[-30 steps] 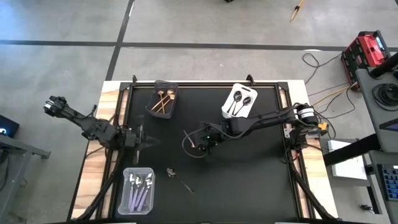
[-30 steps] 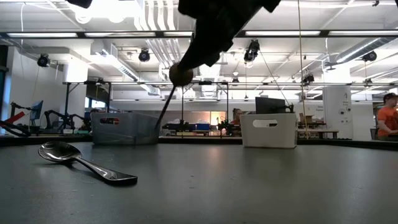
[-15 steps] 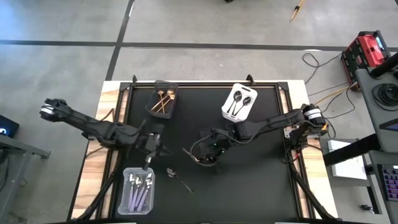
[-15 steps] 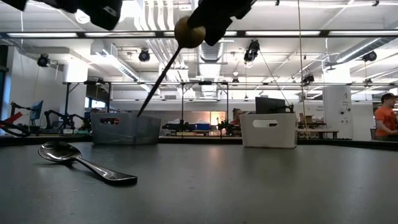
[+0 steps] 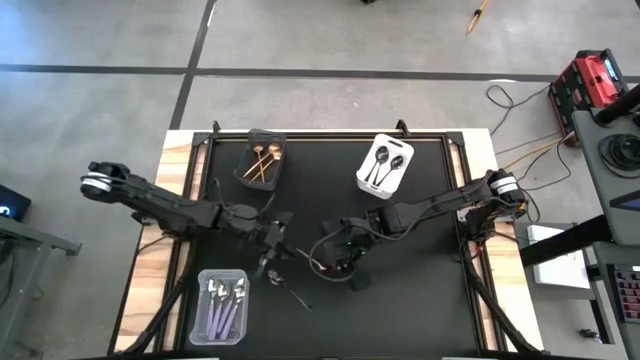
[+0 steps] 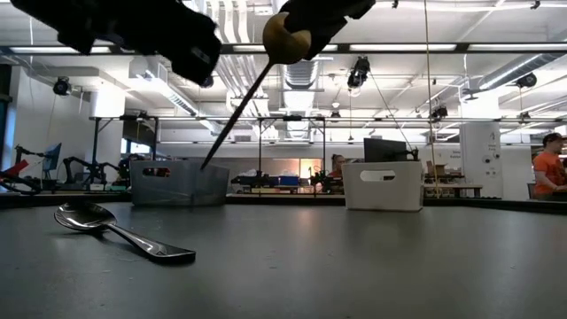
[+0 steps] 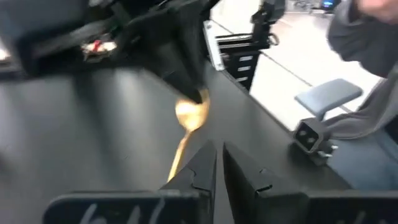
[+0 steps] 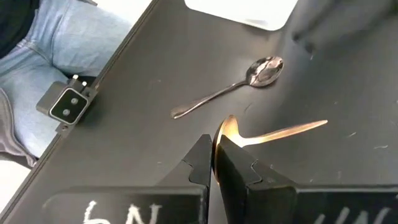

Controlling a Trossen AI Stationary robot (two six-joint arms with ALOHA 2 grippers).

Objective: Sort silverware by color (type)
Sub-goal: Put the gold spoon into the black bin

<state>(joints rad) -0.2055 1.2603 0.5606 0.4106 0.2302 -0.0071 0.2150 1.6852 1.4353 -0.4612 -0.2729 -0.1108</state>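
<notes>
Over the middle of the black tabletop (image 5: 420, 290), the right gripper (image 5: 340, 262) has its jaws clenched on the bowl of a gold spoon (image 8: 273, 132), lifted clear of the surface with its slim handle slanting down and away — the low view shows the spoon's round gold bowl at the top with the handle angling down to the left. The left gripper (image 5: 272, 240) sits just to the left of it, its jaws nearly closed with only a narrow slit between them and grasping nothing; its wrist view looks straight at the gold spoon just ahead. Below and between the two grippers, a dark grey spoon (image 5: 281, 278) lies flat on the near middle of the tabletop, bowl to the left in the low view. At the far left, a dark bin (image 5: 248, 170) holds several gold spoons (image 5: 264, 158); at the far right, a white bin (image 5: 368, 176) holds dark spoons (image 5: 384, 164); at the near left corner, a clear bin (image 5: 200, 310) holds spoons with lilac handles (image 5: 224, 308). Beyond the tabletop's edge, the right wrist view catches a person's legs in blue jeans (image 8: 56, 37) — and the low view shows a person in an orange top (image 6: 549, 177) far off in the room at right.
</notes>
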